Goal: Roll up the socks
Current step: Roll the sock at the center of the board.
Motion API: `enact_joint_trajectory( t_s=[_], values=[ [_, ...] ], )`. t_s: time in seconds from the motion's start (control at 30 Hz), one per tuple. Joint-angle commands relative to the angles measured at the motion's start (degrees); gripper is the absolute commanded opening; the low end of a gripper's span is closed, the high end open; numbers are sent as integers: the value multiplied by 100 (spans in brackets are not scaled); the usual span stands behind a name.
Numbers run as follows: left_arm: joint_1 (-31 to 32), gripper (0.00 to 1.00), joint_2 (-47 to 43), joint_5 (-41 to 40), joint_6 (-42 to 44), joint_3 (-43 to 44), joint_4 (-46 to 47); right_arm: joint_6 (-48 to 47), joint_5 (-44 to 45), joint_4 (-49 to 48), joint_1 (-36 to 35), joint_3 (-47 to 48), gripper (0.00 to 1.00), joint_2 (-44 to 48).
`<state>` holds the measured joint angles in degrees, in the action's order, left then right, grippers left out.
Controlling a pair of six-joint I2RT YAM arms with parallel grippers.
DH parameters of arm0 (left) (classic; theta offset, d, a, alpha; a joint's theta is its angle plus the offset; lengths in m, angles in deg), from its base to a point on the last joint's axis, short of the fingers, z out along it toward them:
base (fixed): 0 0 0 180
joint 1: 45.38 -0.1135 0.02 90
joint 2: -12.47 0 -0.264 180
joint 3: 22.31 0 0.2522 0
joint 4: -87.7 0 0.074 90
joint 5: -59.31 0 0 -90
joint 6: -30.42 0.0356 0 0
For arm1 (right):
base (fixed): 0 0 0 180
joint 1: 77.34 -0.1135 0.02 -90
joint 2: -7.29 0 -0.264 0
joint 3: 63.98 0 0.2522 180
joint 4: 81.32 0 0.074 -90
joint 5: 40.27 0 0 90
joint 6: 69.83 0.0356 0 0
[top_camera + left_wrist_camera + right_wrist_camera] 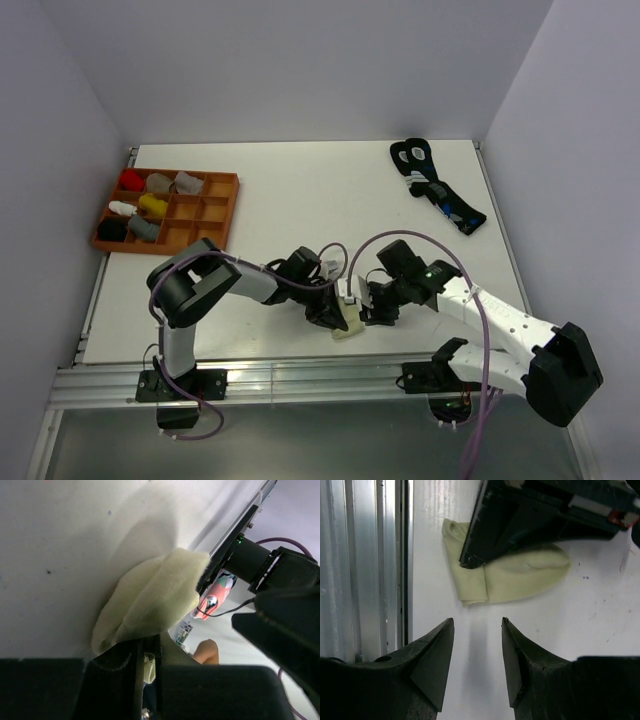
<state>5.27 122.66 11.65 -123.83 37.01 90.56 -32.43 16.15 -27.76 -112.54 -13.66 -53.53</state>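
Broadly, the white bench [300, 190] fills the overhead view, and the work is crowded against its near edge, at the lower centre of the frame. The left arm [200, 285] reaches in from the lower left and the right arm [500, 325] from the lower right, and their ends meet there. At the upper left sits an orange tray [205, 212] holding several small sock bundles [150, 205]. At the upper right a pair of black socks [435, 190] lies well apart from the action.

The cream sock [350, 326] lies on the bench between the two arm ends, just beside the metal rail [365, 580] along the edge. It looks doubled over, with a loose flap at one end, rather than wound into a tight bundle. No second sock can be made out, and one could be hidden under the arms.

The left pincer [147, 652] is closed on the sock, with a sliver of pale fabric caught in the narrow slit between its fingers at the bottom of its wrist view. The right pincer [477, 625] stands open and empty over bare bench, near the sock's folded edge but not touching it.

As for progress, I judge the rolling barely begun. One sock is pinned and partly folded, nothing is rolled up yet, and the winding and tucking remain to be done.
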Motion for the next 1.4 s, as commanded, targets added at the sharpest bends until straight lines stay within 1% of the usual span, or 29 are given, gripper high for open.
enact_joint_trajectory(
  t_s=[0.0,0.1,0.13,0.23,0.27,0.37,0.53,0.67,0.9,1.0,1.03,1.1,1.17,1.2,1.23,1.3,1.33,1.37],
  values=[
    [-55,0,318,-271,228,83,-1327,-128,-69,-253,-232,79,50,9],
    [-64,0,371,-280,238,199,-1408,12,0,-331,-548,97,50,-158],
    [-64,0,371,-271,220,190,-1381,48,44,-427,-767,80,50,-193],
    [-82,0,398,-271,237,181,-1399,258,343,-778,-1111,-96,48,-299],
    [-91,0,398,-271,237,155,-1381,320,405,-867,-1347,-209,47,-308],
    [-100,0,415,-236,176,59,-1258,478,607,-1105,-1655,-307,46,-343],
    [-108,0,424,-209,193,32,-1144,531,818,-1254,-1744,-272,42,-615],
    [-108,0,433,-183,202,14,-1100,645,1081,-1588,-1806,-386,42,-773],
    [-108,0,415,-139,194,5,-1047,672,1222,-1755,-1832,-395,42,-1037],
    [-117,0,380,-122,150,-30,-951,707,1188,-1747,-1824,-360,38,-1169],
    [-117,0,363,-113,115,-91,-907,725,1187,-1738,-1824,-360,33,-1239],
    [-135,0,319,-122,44,-144,-810,751,1196,-1747,-1832,-360,28,-1283],
    [-152,2,249,-148,-69,-240,-722,760,1179,-1720,-1815,-368,23,-1301],
    [-161,4,214,-165,-149,-302,-487,777,1170,-1677,-1815,-368,21,-1310],
    [-161,9,170,-183,-228,-407,-415,777,1118,-1650,-1806,-342,20,-1345],
    [-161,16,-41,-419,-334,-486,-300,751,1065,-1545,-1745,-316,18,-1371],
    [-161,22,-233,-533,-351,-556,-291,725,960,-1484,-1718,-255,17,-1432],
    [-161,24,-348,-656,-325,-583,-317,673,898,-1413,-1683,-228,15,-1476]
  ],
)
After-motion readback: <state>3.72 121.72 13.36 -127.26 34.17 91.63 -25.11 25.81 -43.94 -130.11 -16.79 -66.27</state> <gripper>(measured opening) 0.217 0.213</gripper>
